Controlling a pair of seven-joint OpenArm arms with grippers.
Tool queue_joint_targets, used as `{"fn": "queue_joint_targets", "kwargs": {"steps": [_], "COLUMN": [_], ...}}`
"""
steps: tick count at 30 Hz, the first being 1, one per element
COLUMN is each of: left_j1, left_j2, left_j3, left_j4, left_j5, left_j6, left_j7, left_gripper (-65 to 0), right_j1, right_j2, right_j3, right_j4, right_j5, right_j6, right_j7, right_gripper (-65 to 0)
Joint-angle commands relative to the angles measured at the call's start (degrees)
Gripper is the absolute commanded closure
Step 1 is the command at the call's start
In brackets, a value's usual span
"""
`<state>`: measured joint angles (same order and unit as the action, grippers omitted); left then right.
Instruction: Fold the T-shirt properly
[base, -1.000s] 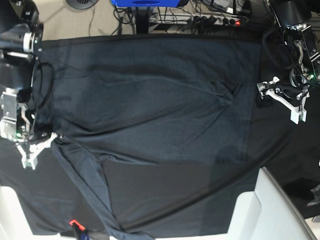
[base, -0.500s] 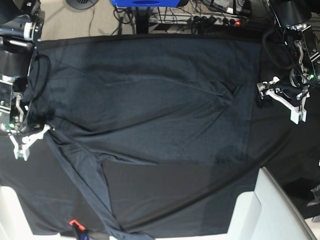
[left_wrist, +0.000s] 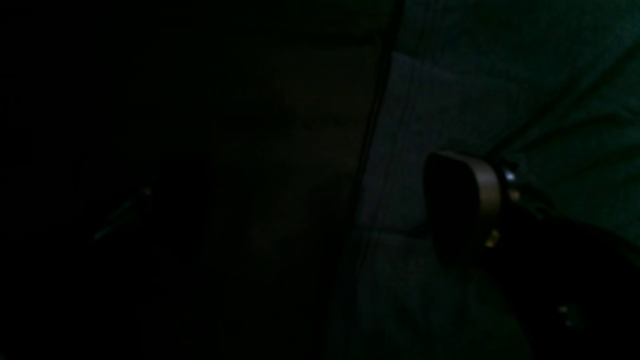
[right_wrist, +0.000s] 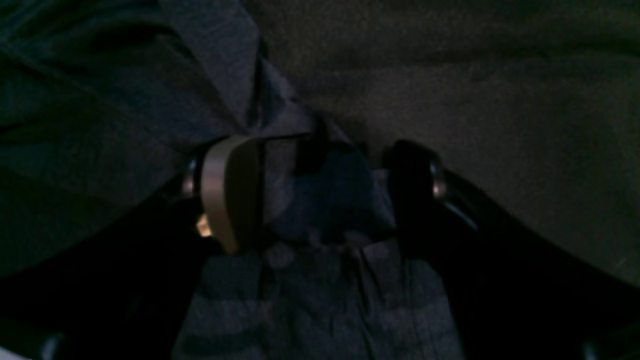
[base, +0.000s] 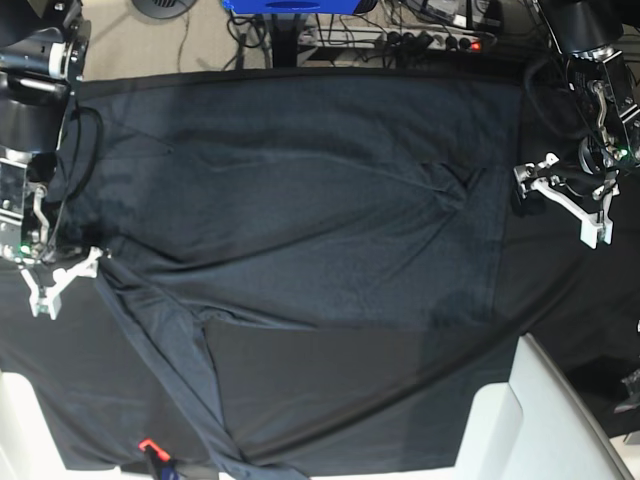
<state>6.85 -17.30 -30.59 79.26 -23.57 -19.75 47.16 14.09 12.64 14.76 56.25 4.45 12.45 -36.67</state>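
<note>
T-shirt (base: 300, 210): large, dark charcoal, heathered knit. Spread mostly flat across far and middle of scene, reaching from near left edge to well right of centre, bare table beyond. Near edge runs roughly straight left to right at mid-depth. Shallow creases fan across upper body; small pucker of folds toward right. At left, long narrow strip trails diagonally toward near edge, ending in bunched tip. Right wrist view: bunched fold with stitched hem rising from cloth.
</note>
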Motion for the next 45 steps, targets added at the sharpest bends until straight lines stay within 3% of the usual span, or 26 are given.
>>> {"fn": "queue_joint_targets", "kwargs": {"steps": [1, 29, 31, 34, 36, 40, 45], "left_j1": [-0.48, -0.65, -0.74, -0.92, -1.01, -1.36, -7.69], "left_j2": [-0.94, -0.94, -0.94, -0.94, -0.94, -0.94, -1.03], "left_j3": [-0.31, -0.31, -0.31, -0.31, -0.31, -0.05, 0.22], "left_j4": [0.96, 0.52, 0.52, 0.52, 0.52, 0.52, -3.35], "left_j5": [-0.47, -0.47, -0.47, -0.47, -0.47, -0.47, -0.38], "left_j6": [-0.16, -0.16, -0.16, -0.16, -0.08, 0.01, 0.01], "left_j7": [-0.96, -0.96, -0.96, -0.96, -0.96, -0.96, -0.96], "left_gripper": [-63.8, -63.8, -63.8, -63.8, -63.8, -63.8, -63.8], "right_j1": [1.61, 11.28, 11.28, 11.28, 11.28, 11.63, 11.63], "right_j2": [0.85, 0.85, 0.85, 0.94, 1.03, 1.11, 1.2], "right_j3": [0.05, -0.04, -0.04, -0.04, -0.04, -0.13, -0.13], "right_j4": [0.85, -16.56, -16.56, -16.56, -16.56, -16.56, -16.29], "right_j5": [0.26, 0.17, 0.17, 0.17, 0.17, 0.17, 0.17], "right_j6": [-0.01, 0.08, 0.08, 0.08, 0.08, 0.08, 0.08], "right_j7": [1.02, 8.84, 8.93, 8.93, 8.93, 8.93, 9.02], "right_gripper": [-37.2, -36.5, -30.5, -14.0, -7.8, -7.1, -6.9]}}
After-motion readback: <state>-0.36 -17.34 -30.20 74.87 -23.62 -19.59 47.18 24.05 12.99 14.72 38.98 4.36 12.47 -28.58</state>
